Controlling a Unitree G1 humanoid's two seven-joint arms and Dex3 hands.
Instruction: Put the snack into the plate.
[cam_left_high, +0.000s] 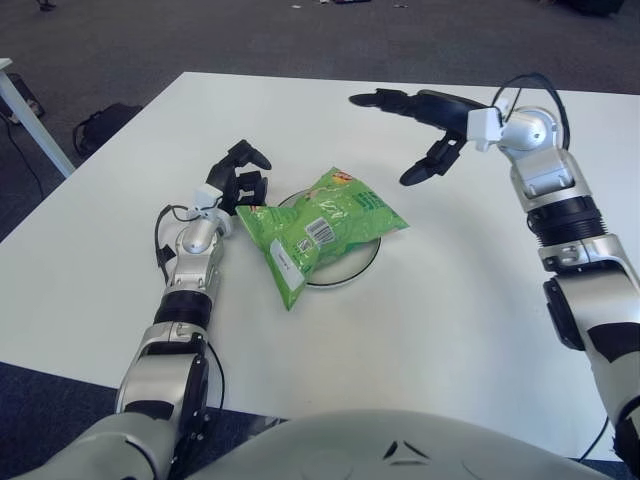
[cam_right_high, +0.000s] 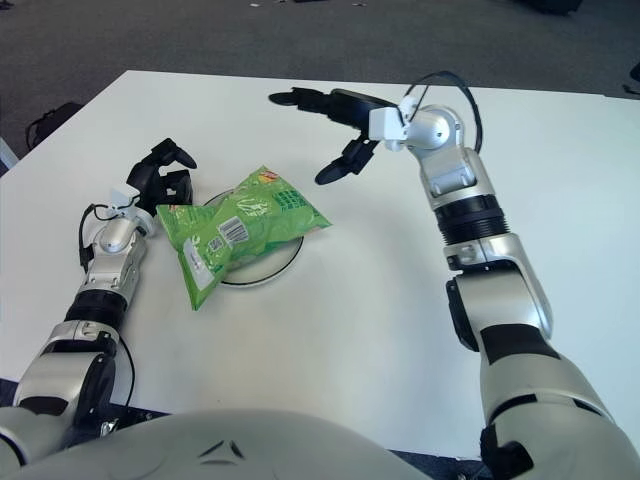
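A green snack bag (cam_left_high: 312, 229) lies on a white plate (cam_left_high: 362, 264) with a dark rim, near the middle of the white table. The bag's near end hangs over the plate's front-left edge. My left hand (cam_left_high: 240, 176) is just left of the bag, fingers curled loosely, touching or almost touching the bag's left corner; it holds nothing. My right hand (cam_left_high: 415, 130) is above the table behind and to the right of the plate, fingers spread open and empty.
The white table (cam_left_high: 450, 330) has bare surface to the right and front of the plate. The table's left edge and far edge border a dark carpeted floor. A dark bag (cam_left_high: 100, 125) lies on the floor at the far left.
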